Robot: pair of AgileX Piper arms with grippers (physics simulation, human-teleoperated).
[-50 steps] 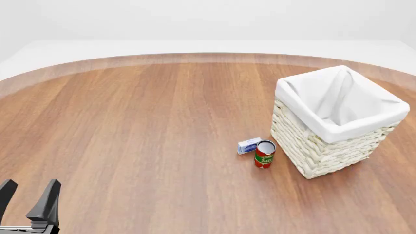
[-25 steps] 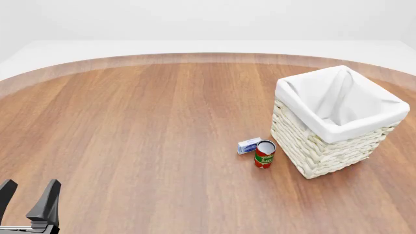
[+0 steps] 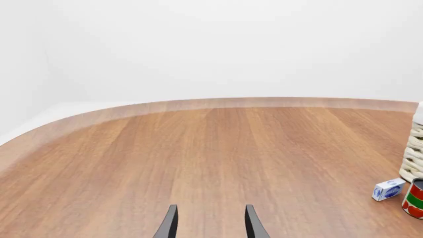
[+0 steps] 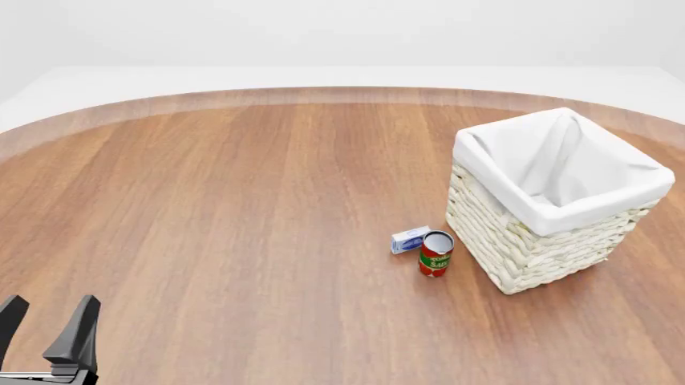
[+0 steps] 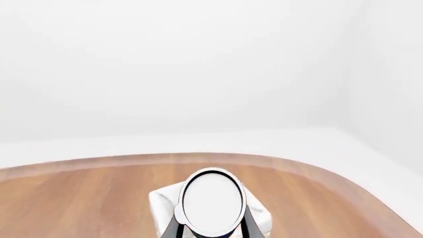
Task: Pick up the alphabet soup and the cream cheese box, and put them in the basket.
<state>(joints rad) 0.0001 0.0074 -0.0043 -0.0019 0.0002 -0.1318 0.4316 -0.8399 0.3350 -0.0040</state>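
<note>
At the near left corner of the front view, the left gripper [image 4: 45, 325] is hovering low over the wooden table [image 4: 236, 208]. Its two dark fingers [image 4: 82, 325] are standing well apart, with nothing between them. Its own wrist camera is showing the same wide gap [image 3: 210, 225] over bare wood.

Right of the table's middle, the cream cheese box [image 4: 410, 239] is lying flat on the wood, white with blue print. It is sitting just beside a slim red and green can [image 4: 435, 253], which is standing upright on the near side of it. Both are resting close to the basket's left wall, and the left wrist view is catching the box [image 3: 388, 189] and the can [image 3: 415, 198] at its edge.

The basket [image 4: 514, 249] is standing on the right part of the table, its white cloth lining folding over the rim.

The right gripper [image 5: 210, 220] is lying outside the front view. Its wrist camera is showing its fingers [image 5: 170, 229] closing on either side of the alphabet soup [image 5: 213, 201], gripping the can. Only the pale round top is facing the camera, and the label is hidden. Beyond the can, a piece of the basket's cloth [image 5: 160, 203] is showing.
</note>
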